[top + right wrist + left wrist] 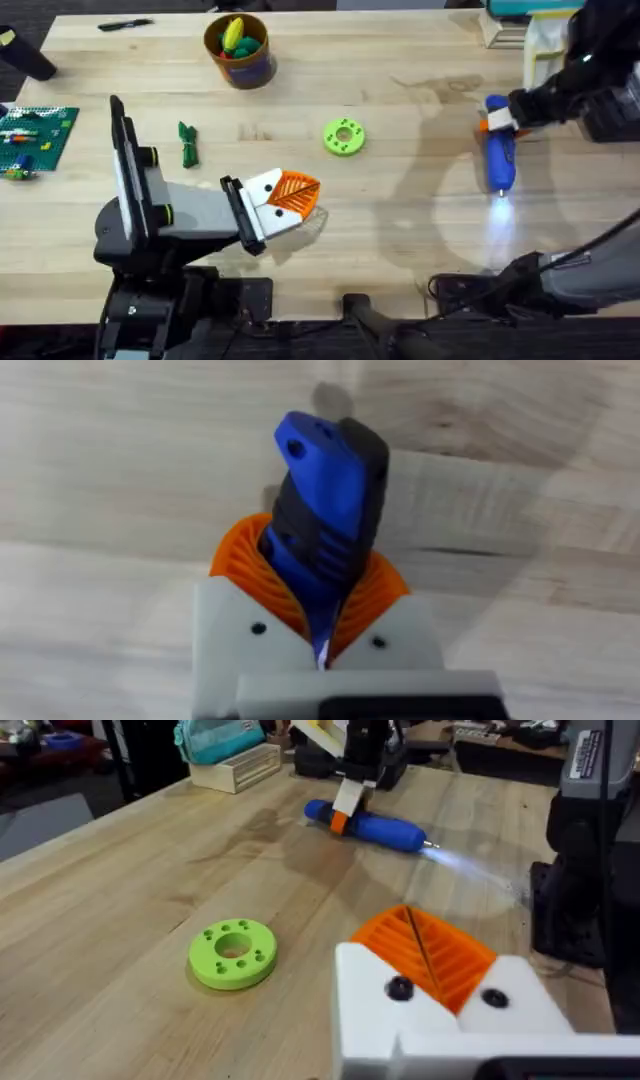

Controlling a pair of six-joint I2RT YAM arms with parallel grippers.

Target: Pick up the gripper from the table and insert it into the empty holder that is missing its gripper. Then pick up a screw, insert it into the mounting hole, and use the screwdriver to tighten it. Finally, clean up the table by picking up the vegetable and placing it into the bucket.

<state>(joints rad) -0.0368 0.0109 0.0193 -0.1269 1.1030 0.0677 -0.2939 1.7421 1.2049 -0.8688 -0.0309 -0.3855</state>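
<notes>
- The screwdriver (499, 158), one blue pen-shaped tool, is held in the right gripper at about 3 o'clock in the overhead view, its lit tip throwing a pale glow on the wood toward 6 o'clock.
- The right gripper (492, 122) clamps the screwdriver near its rear end; the right wrist view (322, 622) shows what the overhead cannot: both orange ribbed pads (245, 570) pressed against the blue-and-black handle (325, 500).
- The left gripper (292, 192) rests low near the centre, its two orange tips closed together on nothing; the left wrist view (425, 955) shows them meeting along a thin seam.
- One lime-green disc (344, 136) lies between the two grippers.
- One vegetable (188, 144), dark green, lies at 9 o'clock.
- One bucket (240, 47) stands at 11 o'clock, holding a yellow and green toy (234, 34).
</notes>
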